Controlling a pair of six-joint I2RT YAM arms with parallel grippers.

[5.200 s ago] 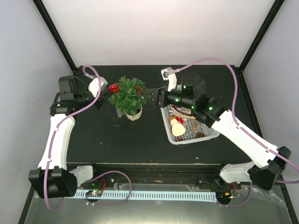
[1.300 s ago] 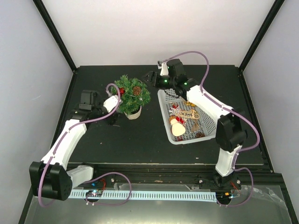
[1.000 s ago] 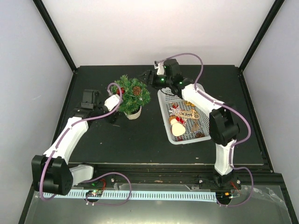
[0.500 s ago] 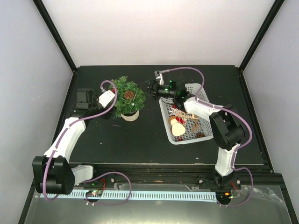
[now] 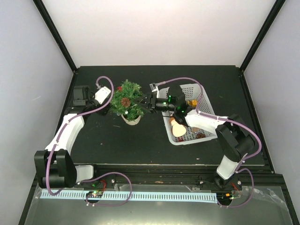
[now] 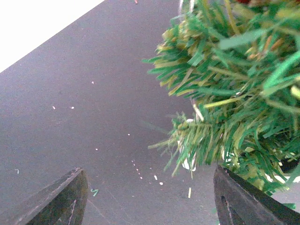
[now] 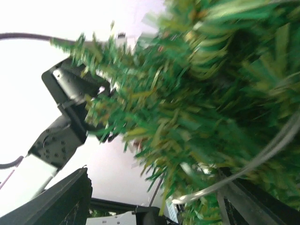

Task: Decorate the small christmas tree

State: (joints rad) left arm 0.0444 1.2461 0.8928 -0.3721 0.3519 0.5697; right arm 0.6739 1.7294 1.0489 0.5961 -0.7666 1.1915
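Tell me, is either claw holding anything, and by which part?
Nothing is held. The left gripper and right gripper stand open either side of the small bushy green christmas tree.

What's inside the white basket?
In the white basket you can see a pale rounded ornament, something yellow near the back and small brown bits. The right arm lies across the middle, hiding the rest.

Small christmas tree (image 5: 127, 100) between left tool (image 5: 109, 103) and right tool (image 5: 148, 101) — basket (image 5: 205, 100) further right.
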